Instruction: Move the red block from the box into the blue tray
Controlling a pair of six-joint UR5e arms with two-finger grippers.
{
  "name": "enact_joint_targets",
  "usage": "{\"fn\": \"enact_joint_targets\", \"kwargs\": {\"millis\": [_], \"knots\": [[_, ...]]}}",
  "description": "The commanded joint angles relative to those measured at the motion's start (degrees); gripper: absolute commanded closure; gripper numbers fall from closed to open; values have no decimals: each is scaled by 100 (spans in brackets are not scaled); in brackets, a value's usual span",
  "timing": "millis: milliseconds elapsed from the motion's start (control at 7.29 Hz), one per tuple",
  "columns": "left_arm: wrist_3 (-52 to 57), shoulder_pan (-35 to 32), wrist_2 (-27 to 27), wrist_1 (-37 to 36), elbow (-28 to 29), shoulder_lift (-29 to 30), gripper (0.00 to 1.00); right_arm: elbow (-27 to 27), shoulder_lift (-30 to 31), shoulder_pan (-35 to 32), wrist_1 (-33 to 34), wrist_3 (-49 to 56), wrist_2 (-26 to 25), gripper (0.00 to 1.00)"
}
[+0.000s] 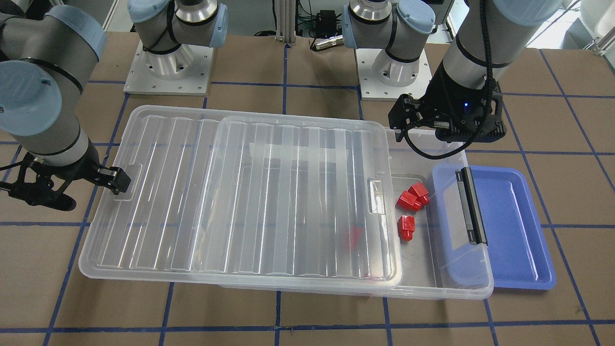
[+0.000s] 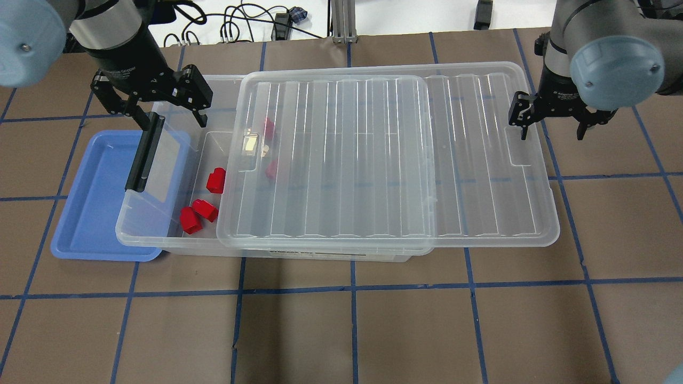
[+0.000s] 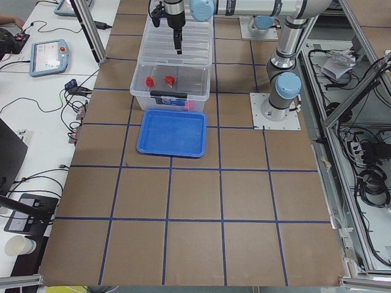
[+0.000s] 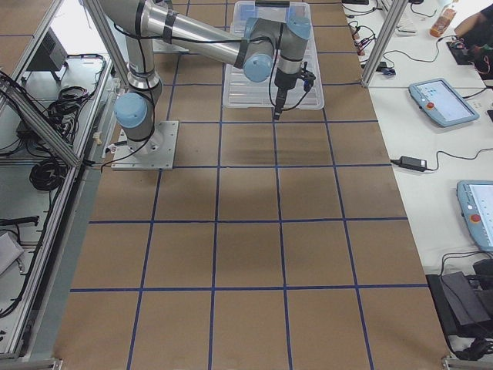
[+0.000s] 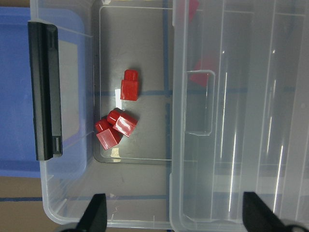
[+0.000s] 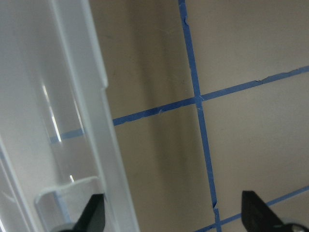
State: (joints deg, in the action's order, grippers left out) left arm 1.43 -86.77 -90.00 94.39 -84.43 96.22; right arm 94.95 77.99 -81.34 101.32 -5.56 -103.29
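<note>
Three red blocks (image 1: 407, 201) (image 2: 205, 209) (image 5: 124, 124) lie on the floor of the clear box (image 1: 461, 283) (image 2: 160, 242) at its uncovered end. More red blocks (image 2: 268, 128) show blurred under the ribbed lid (image 1: 240, 192) (image 2: 384, 160), which is slid toward my right side. The blue tray (image 1: 514, 226) (image 2: 90, 197) (image 3: 172, 133) lies empty beside the box's black latch (image 1: 471, 204) (image 5: 43, 92). My left gripper (image 2: 160, 106) (image 5: 176, 217) hangs open and empty above the box's uncovered end. My right gripper (image 2: 552, 125) (image 6: 176, 217) is open and empty at the lid's far end.
The brown table (image 2: 352, 330) carries a grid of blue tape lines. The two arm bases (image 1: 168, 67) stand behind the box. Cables and tablets (image 3: 52, 55) lie on side tables beyond the table's end.
</note>
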Motion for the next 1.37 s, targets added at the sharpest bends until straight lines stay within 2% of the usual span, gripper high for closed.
{"fn": "enact_joint_targets", "kwargs": {"millis": [0, 137, 411, 685, 960, 1234], "knots": [[712, 178, 1, -382, -47, 265, 0, -3, 137, 362, -226, -6, -25, 0], [1215, 196, -26, -621, -116, 362, 0, 14, 155, 408, -297, -15, -16, 0], [1176, 196, -35, -972, -511, 494, 0, -195, 172, 278, -420, 124, 71, 0], [668, 196, -43, -1439, -837, 652, 0, -1080, 172, -432, -831, 152, 597, 0], [264, 170, -43, -1755, -1126, 863, 0, -1706, 330, -602, -1752, -14, 1623, 0], [68, 152, -52, -2475, -1513, 969, 0, -1709, 287, -629, -1739, -304, 1610, 0]]}}
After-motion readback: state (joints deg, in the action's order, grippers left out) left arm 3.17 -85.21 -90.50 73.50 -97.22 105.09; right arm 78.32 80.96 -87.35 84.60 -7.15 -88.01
